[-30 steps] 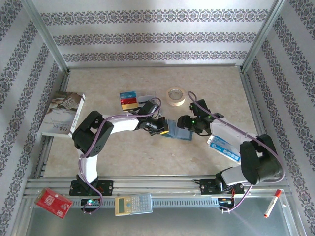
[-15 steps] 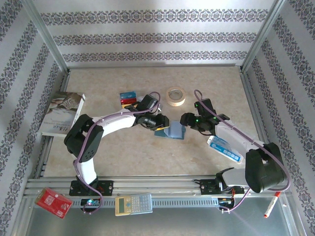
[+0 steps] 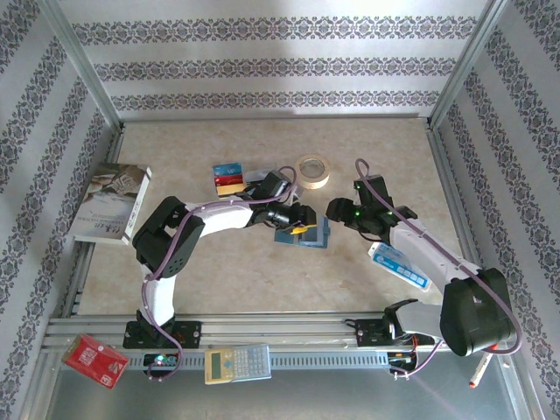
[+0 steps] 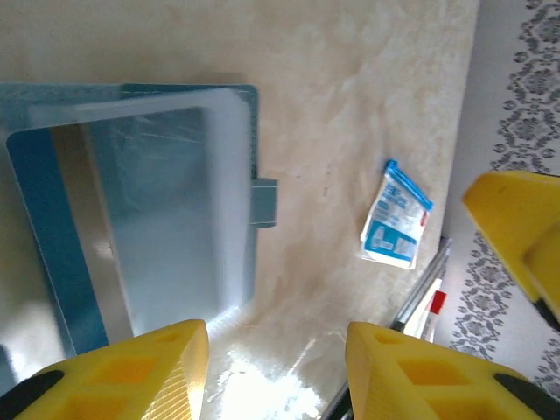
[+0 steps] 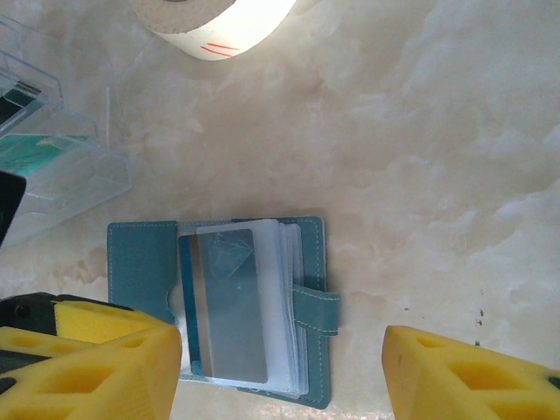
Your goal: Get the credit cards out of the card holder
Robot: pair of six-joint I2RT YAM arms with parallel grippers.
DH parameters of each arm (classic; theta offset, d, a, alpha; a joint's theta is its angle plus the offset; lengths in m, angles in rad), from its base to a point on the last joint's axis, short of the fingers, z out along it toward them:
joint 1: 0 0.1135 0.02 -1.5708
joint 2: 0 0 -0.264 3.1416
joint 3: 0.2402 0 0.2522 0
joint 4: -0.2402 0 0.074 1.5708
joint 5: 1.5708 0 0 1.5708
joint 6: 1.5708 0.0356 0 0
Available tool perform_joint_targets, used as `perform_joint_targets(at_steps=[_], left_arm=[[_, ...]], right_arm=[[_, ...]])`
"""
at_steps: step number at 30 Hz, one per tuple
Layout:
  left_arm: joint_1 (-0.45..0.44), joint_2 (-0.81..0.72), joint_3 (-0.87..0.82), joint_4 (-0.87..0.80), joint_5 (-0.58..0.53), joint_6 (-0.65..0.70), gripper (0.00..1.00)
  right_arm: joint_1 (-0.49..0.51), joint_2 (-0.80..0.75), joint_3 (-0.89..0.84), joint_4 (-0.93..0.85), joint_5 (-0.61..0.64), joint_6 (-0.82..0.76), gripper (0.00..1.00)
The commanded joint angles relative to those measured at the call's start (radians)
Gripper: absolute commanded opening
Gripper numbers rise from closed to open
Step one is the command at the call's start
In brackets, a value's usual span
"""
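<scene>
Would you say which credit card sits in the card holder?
The blue silver-striped card; the blue, red and gold cards lie outside the card holder.

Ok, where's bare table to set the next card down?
Free: the far strip between tape roll and back wall, and the near stretch between card holder and front rail. Crowded around the holder, between left gripper and right gripper.

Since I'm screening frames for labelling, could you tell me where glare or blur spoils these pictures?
Left wrist: soft overall, white glare on the table near the card holder. Right wrist: card holder sharp, stitching legible. Top external: back wall washed out on top.
</scene>
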Motion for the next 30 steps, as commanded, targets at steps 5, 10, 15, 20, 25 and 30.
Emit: perform_joint_targets(at_steps=[5, 10, 15, 20, 25, 30], left_arm=[[0.048, -0.07, -0.067, 0.044, -0.028, -0.021, 0.46], [0.068, -0.056, -0.079, -0.06, -0.095, -0.016, 0.39], [0.068, -0.011, -0.06, -0.068, -0.095, -0.025, 0.38], [0.068, 0.03, -0.054, -0.019, -0.059, -0.046, 0.35], [0.068, 0.062, -0.066, 0.05, -0.008, -0.082, 0.29], [0.068, 0.079, -0.075, 0.082, 0.02, -0.091, 0.25]], right_arm=[[0.04, 0.053, 0.02, 0.014, -0.038, -0.045, 0.54], [0.113, 0.167, 0.066, 0.016, -0.052, -0.058, 0.44], [0.142, 0.268, 0.09, 0.034, -0.079, -0.05, 0.33], [0.142, 0.33, 0.099, 0.041, -0.088, -0.055, 0.27], [0.144, 0.376, 0.097, 0.041, -0.099, -0.061, 0.25], [0.143, 0.399, 0.087, 0.033, -0.09, -0.058, 0.24]])
